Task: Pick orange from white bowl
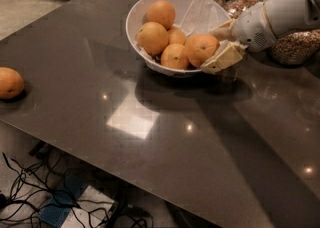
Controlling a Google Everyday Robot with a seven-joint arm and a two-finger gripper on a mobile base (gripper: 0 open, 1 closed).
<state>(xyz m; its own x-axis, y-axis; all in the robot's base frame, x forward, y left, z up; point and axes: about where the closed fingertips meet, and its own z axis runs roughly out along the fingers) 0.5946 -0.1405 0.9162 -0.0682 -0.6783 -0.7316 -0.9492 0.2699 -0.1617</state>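
I'm reaching for the orange (199,47) at the right rim of the white bowl (134,19), claw (208,51) part open beside it. I'm judging it firm, weighty, with grippy peel.

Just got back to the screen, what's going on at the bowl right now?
The arm reaches in from the right, and the gripper has its fingers part open beside the orange at the right side of the bowl. The orange is not yet lifted out; it sits against four other oranges in the bowl. A loose orange lies near the left edge of the table, and jars stand behind the arm.
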